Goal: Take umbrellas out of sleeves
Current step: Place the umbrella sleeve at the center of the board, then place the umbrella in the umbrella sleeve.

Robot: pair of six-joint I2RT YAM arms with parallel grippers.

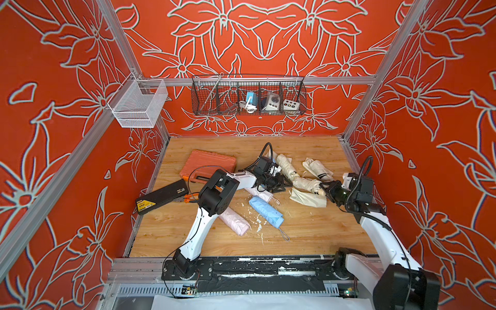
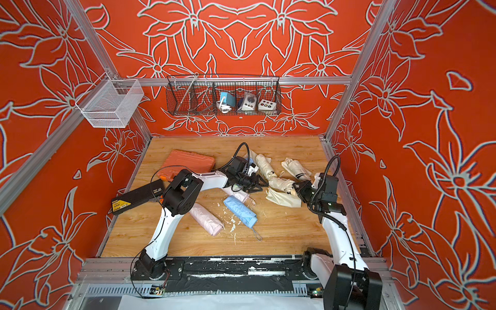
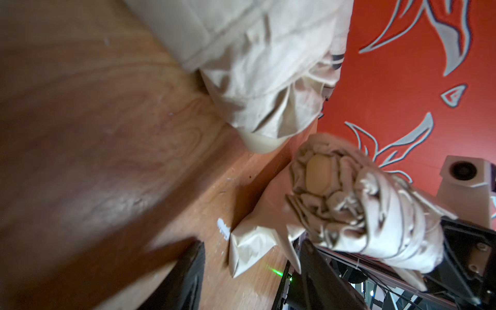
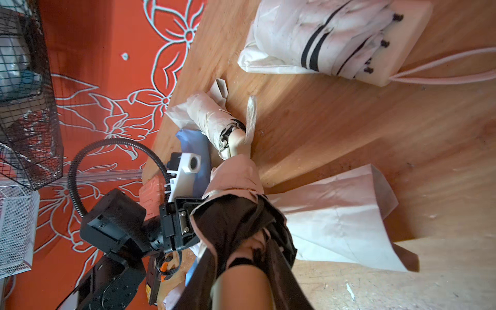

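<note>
At the far left we see the black case (image 1: 161,196) and the orange tool case (image 1: 212,162), both well apart from the work. Next come a pale pink umbrella (image 1: 233,221), partly under the left arm, and a light blue umbrella (image 1: 265,209) near it. Both lie slantwise on the wood, and we cannot tell whether their smooth skins are sleeves.

The left gripper (image 1: 280,183) hovers mid-table with its jaws apart and holds nothing. In its wrist view a corner of the empty cream sleeve (image 3: 255,239) lies between the fingers (image 3: 185,279), not pinched.

Just to the right is the cream umbrella (image 1: 306,183), whose long axis runs from one gripper to the other. Its pleated tip (image 3: 349,204) points at the left gripper. Its handle sits in the right gripper (image 1: 324,188), which is clamped on it. The sleeve lies flat just on the near side of it.

We judge this umbrella to be out of its sleeve, so setting it down falls to the right arm. The wall (image 1: 402,188) is near on the right, and two more cream umbrellas (image 1: 285,163) (image 1: 319,167) crowd the far side. The open room is the bare table (image 1: 308,233) toward the near edge.
</note>
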